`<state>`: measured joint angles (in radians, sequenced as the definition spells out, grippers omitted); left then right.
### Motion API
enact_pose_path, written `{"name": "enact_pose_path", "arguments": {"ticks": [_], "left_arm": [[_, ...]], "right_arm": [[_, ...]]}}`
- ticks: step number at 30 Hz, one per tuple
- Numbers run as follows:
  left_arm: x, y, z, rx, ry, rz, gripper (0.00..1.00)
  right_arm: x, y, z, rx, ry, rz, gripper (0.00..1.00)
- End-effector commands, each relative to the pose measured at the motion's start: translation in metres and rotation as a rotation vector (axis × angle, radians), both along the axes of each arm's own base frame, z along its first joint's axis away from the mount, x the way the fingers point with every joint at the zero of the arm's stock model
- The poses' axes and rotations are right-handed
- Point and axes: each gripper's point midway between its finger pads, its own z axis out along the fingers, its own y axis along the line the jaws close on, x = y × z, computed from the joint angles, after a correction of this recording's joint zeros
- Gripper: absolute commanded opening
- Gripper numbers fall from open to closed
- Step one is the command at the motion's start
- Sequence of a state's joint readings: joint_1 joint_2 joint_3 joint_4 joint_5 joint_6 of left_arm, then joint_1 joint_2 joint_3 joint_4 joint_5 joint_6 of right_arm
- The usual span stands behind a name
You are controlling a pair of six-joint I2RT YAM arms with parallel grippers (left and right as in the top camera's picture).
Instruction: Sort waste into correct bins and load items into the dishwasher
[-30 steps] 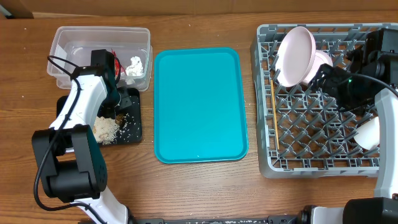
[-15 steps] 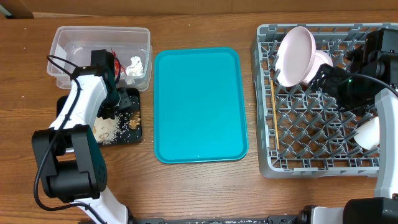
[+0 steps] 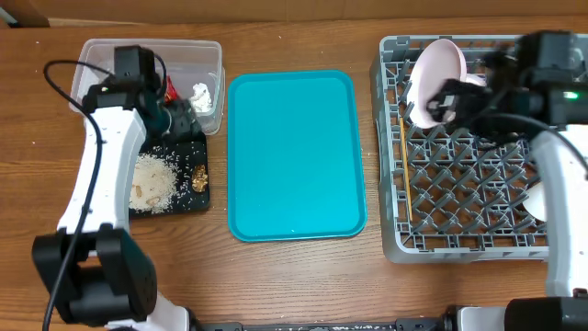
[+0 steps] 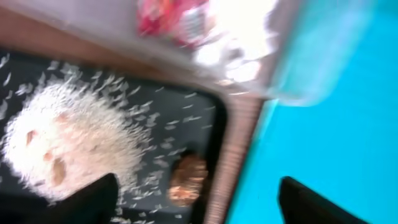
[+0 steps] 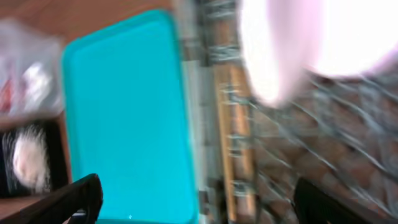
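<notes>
The black tray bin (image 3: 175, 198) holds a pile of rice (image 3: 152, 179) and a brown food scrap (image 3: 199, 175). My left gripper (image 3: 179, 115) hangs open over the tray's back edge. In its wrist view the scrap (image 4: 186, 177) lies on the tray below the empty jaws (image 4: 199, 205), beside the rice (image 4: 68, 143). The clear tub (image 3: 101, 55) contains a red wrapper (image 3: 170, 89) and a white tissue (image 3: 200, 95). In the grey dish rack (image 3: 469, 211) a white plate (image 3: 432, 78) stands on edge and chopsticks (image 3: 404, 175) lie at the left side. My right gripper (image 3: 447, 99) is open beside the plate.
The teal serving tray (image 3: 294, 154) lies between the bins and the rack, and shows in both wrist views (image 4: 329, 124) (image 5: 124, 112). A white round dish (image 3: 540, 200) sits at the rack's right edge. The left arm's cable loops over the tub.
My left gripper opened, left the brown scrap on the black tray and drew back toward the tub. The right arm swung left across the rack to the plate.
</notes>
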<state>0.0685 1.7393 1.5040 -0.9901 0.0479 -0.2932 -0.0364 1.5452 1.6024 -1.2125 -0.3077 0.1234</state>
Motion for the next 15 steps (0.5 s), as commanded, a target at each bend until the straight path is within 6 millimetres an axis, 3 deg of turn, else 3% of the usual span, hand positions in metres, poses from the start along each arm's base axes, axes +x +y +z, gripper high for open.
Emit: {"name": "enact_pose_path", "arguments": {"ticks": [1,7,10,15], "left_arm": [[0.002,-0.034,0.024,-0.069,-0.054,-0.149,0.88],[-0.043,-0.033,0.010,-0.054,0.142,-0.147,0.88],[-0.071,-0.031,0.008,-0.065,0.255,-0.135,0.89],[-0.092,-0.029,0.014,-0.048,0.314,-0.136,0.92]], "right_arm": [[-0.002,0.053,0.000,-0.026,-0.046,0.209,1.00],[-0.007,0.073,-0.020,-0.112,0.017,0.232,1.00],[-0.013,0.064,-0.026,-0.099,0.079,0.177,1.00],[-0.029,0.051,-0.031,-0.055,0.167,0.140,1.00]]}}
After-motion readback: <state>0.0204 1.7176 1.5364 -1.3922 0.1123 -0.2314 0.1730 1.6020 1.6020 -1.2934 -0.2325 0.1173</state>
